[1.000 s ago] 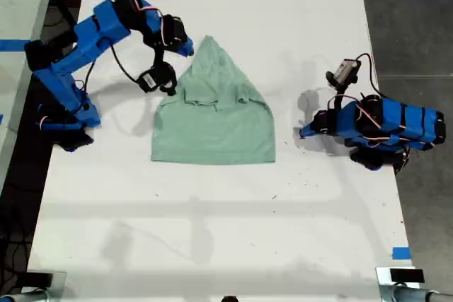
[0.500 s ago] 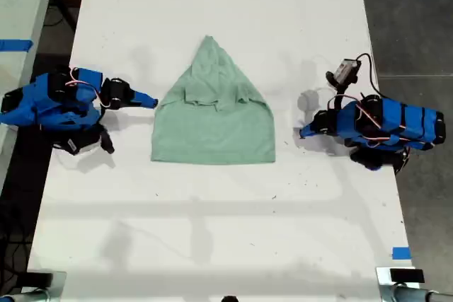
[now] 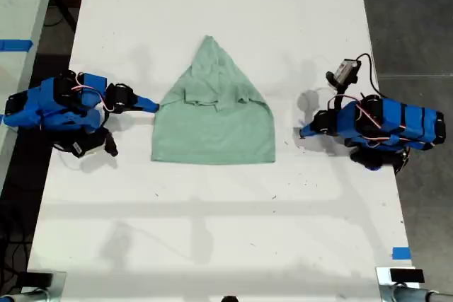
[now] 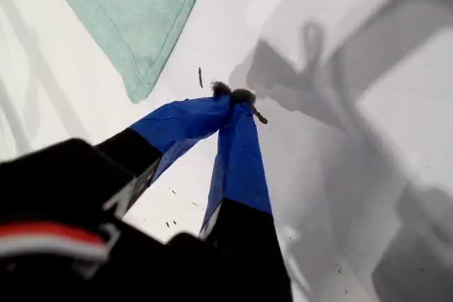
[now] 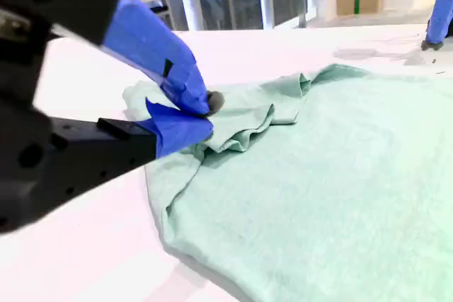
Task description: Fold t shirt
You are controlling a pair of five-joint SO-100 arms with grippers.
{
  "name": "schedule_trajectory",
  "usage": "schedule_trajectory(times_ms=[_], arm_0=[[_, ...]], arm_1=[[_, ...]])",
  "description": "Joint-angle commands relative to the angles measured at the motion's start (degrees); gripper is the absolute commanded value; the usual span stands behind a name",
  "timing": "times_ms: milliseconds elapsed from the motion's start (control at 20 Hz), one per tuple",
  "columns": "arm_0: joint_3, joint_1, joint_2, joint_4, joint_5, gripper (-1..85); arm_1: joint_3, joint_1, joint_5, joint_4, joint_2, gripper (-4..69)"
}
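On the white tabletop point(image 3: 212, 231), exterior view: the t shirt point(image 3: 212, 129) lies at centre, flat, partly folded. Its upper part narrows to a point toward 12 o'clock; its straight hem faces 6 o'clock. Rumpled fold layers cross the middle.

My second gripper point(image 3: 151, 105) lies low at the shirt's 9 o'clock, tip just at the fabric edge. In the second wrist view the jaws point(image 5: 205, 114) are pressed together beside the bunched folds of the shirt point(image 5: 318, 175). Whether any cloth is caught between them: cannot tell.

My first gripper point(image 3: 303, 132) lies at the shirt's 3 o'clock, clear of the cloth, pointing toward it. In the first wrist view the jaws point(image 4: 237, 95) meet at their tips over bare tabletop and hold nothing. One rounded corner of the shirt point(image 4: 134, 12) lies near them, not touching.

Both arms are folded down low over the tabletop.
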Motion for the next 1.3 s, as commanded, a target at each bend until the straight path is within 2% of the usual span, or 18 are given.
schedule_trajectory(times_ms=[0, 1250], arm_0=[[-0.18, 0.97, 0.35, 0.0, -0.88, -0.1], [0.18, 1.76, 0.35, 0.18, -1.32, -0.1]], arm_1=[[1.76, 0.35, 0.62, -0.62, 0.79, -0.5], [1.76, 0.35, 0.53, -0.62, 0.79, -0.5]])
